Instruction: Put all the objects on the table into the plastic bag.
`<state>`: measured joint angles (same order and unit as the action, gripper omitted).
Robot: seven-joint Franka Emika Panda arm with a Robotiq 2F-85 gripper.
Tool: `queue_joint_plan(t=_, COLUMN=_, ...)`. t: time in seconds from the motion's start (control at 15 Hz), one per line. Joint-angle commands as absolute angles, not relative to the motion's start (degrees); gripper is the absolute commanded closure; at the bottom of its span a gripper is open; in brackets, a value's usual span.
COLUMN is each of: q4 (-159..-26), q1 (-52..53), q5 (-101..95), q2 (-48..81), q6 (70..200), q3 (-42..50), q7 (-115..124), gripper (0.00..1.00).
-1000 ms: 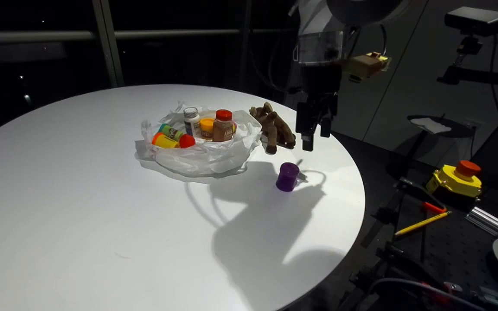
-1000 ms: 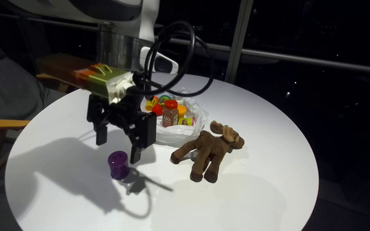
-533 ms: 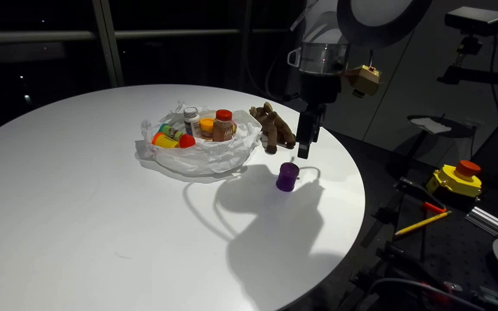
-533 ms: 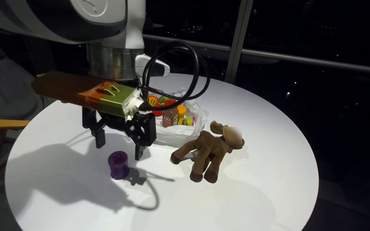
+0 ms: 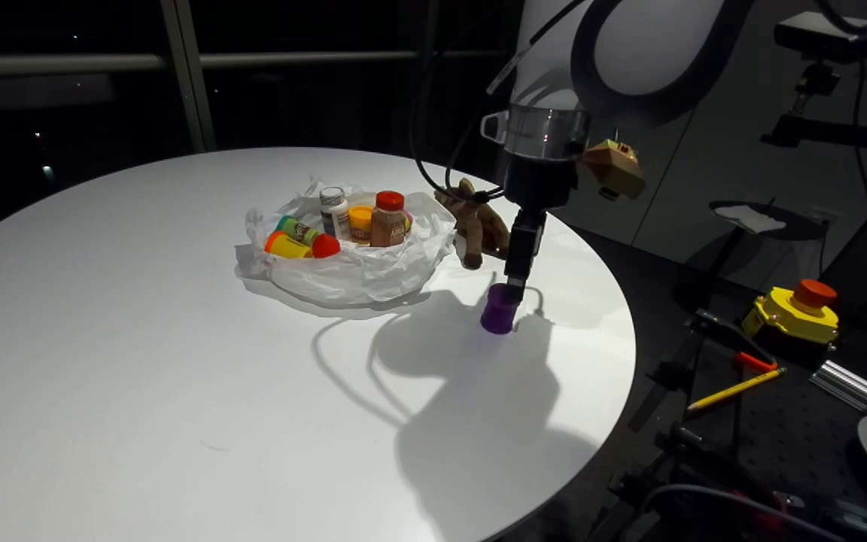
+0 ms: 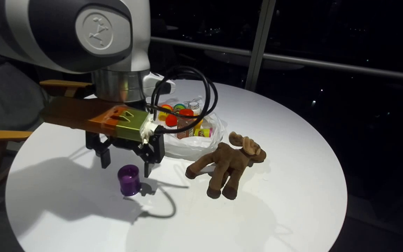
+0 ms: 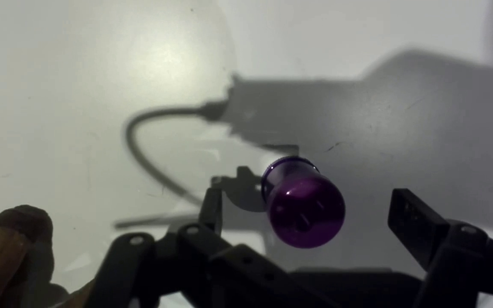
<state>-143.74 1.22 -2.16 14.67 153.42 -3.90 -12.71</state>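
A purple cup (image 6: 129, 180) stands upright on the white table (image 5: 177, 391). My open gripper (image 7: 306, 205) hovers low over it; in the wrist view the cup (image 7: 306, 211) shows between the two fingers, with gaps on either side. In an exterior view a fingertip (image 5: 514, 291) overlaps the cup's upper edge. The brown toy animal (image 6: 231, 161) lies on the table near the plastic bag (image 5: 362, 282). Inside the bag sit a red-capped brown bottle (image 5: 387, 222), a white bottle (image 5: 335, 214), an orange and yellow cup (image 5: 288, 246), a green-yellow can (image 5: 298, 229) and a red piece (image 5: 325, 246).
A black cable loop (image 6: 206, 94) sticks out from the wrist, in front of the bag in an exterior view. Beyond the table edge are a yellow and red device (image 5: 791, 315) and a pencil (image 5: 737, 389). A chair arm (image 6: 2, 134) stands beside the table.
The gripper has come down toward the purple cup and turned somewhat, its fingers staying apart. The cup, toy animal and bag have kept their places.
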Motion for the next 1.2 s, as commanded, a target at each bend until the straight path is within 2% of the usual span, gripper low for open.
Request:
queue_joint_plan(t=0.0, q4=-141.7, q1=0.8, q5=-2.8, q2=17.1, q6=155.7, q3=-4.5, q7=-14.6, gripper=0.00)
queue_joint_plan(t=0.47, q4=-139.3, q1=0.0, q5=-1.9, q2=20.3, q6=154.5, q3=-5.4, q7=-16.3, gripper=0.00)
queue_joint_plan(t=0.53, q4=-139.2, q1=0.0, q5=-2.0, q2=20.5, q6=154.4, q3=-5.4, q7=-16.3, gripper=0.25)
queue_joint_plan(t=0.6, q4=-139.1, q1=0.0, q5=-2.1, q2=20.8, q6=154.3, q3=-5.4, q7=-16.3, gripper=0.26)
queue_joint_plan(t=0.67, q4=-139.0, q1=0.2, q5=-2.5, q2=21.0, q6=154.5, q3=-5.1, q7=-15.9, gripper=0.32)
queue_joint_plan(t=0.87, q4=-138.8, q1=0.2, q5=-2.3, q2=21.3, q6=154.3, q3=-5.1, q7=-15.4, gripper=0.58)
queue_joint_plan(t=1.0, q4=-138.8, q1=0.1, q5=-1.7, q2=20.6, q6=153.8, q3=-5.4, q7=-15.1, gripper=0.72)
queue_joint_plan(t=1.13, q4=-138.1, q1=0.8, q5=-1.2, q2=18.7, q6=152.2, q3=-5.6, q7=-13.5, gripper=0.74)
